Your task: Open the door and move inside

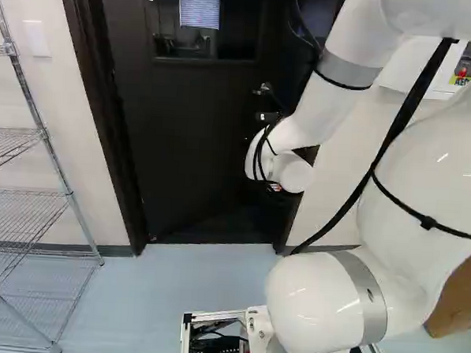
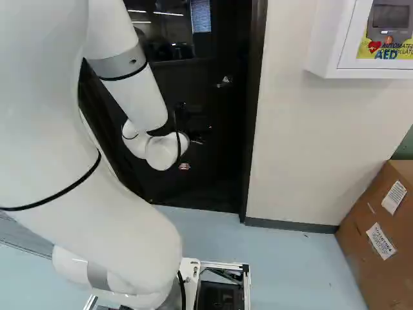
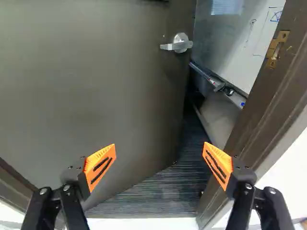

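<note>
A dark door [image 3: 105, 86] stands partly open, swung inward, away from the arm. Its lever handle [image 3: 177, 44] is near the free edge, and a gap separates that edge from the post of the door frame [image 3: 254, 120], where a brass strike plate [image 3: 274, 50] is fitted. Through the gap are a whiteboard [image 3: 240, 48] and dark, ridged flooring [image 3: 158, 196]. The white arm [image 2: 139, 84] reaches toward the doorway. Its pincer [image 3: 159, 149] is wide open and grips nothing; in the wrist view one orange pad shows against the door, the other against the frame post. On the near side, a wire shelf [image 1: 17, 204] stands by the wall at the left of the left base view, and a cardboard box [image 2: 381, 239] sits at the right of the right base view. The unlatching appears done; the step in hand seems to be widening the opening. The next move likely calls for pushing the door farther inward while the base drives forward, keeping the arm off the frame post.
</note>
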